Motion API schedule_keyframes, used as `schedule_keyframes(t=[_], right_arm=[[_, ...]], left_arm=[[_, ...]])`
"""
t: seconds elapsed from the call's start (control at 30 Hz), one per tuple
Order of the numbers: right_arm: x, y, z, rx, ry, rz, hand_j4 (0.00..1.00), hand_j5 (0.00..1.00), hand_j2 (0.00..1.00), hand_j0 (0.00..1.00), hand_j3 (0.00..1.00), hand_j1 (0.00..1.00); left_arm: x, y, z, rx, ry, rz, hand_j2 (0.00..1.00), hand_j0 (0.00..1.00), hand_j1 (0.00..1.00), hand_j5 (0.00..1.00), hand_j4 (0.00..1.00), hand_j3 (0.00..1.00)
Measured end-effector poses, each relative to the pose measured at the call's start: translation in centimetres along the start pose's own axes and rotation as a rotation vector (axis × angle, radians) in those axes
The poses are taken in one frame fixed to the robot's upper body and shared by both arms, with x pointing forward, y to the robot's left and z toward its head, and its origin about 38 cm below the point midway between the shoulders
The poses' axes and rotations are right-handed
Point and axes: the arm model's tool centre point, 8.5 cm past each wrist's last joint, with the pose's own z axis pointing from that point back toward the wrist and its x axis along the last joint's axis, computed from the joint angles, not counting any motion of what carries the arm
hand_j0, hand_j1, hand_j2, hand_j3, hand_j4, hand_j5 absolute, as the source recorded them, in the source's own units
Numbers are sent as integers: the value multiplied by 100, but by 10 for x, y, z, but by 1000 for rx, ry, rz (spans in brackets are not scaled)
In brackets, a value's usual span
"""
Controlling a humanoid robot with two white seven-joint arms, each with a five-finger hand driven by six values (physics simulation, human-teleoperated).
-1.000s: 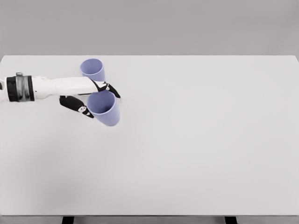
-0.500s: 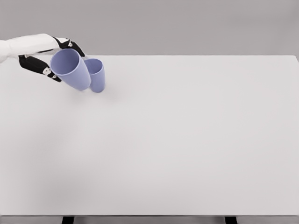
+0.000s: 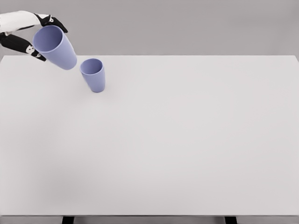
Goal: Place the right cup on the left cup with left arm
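Observation:
My left hand (image 3: 33, 33) comes in from the upper left edge and is shut on a lavender cup (image 3: 55, 47). That cup hangs in the air, tilted, with its mouth facing up and left. A second lavender cup (image 3: 93, 74) stands upright on the white table (image 3: 187, 140), just below and to the right of the held one. The two cups are apart. The right arm is out of the picture.
The table's far edge runs just behind the standing cup. Two dark table legs (image 3: 68, 220) show at the bottom edge.
The left hand has lifted the held cup from the table surface, up and to the left, past the standing cup. The standing cup has not moved.

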Motion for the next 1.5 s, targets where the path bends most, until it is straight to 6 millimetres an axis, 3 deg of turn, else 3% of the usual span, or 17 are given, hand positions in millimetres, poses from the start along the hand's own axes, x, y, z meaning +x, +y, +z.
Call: schedule_keyframes(t=[0.33,0.6,0.77,1.2,1.5], right_arm=[[0,0,0,0,0,0,100,100,100,100,100,100],[0,0,0,0,0,0,100,100,100,100,100,100],[0,0,0,0,0,0,100,100,100,100,100,100],[0,0,0,0,0,0,100,100,100,100,100,100],[0,0,0,0,0,0,100,100,100,100,100,100]], left_arm=[[8,4,-38,8,-50,5,55,55,55,55,55,55],[9,-5,-64,-17,-64,26,55,55,55,55,55,55],[10,4,-69,-10,-59,15,55,55,55,55,55,55],[-7,-11,-67,-54,-5,40,56,56,56,56,56,56],[-11,-9,-65,-51,9,43,56,56,56,56,56,56]])
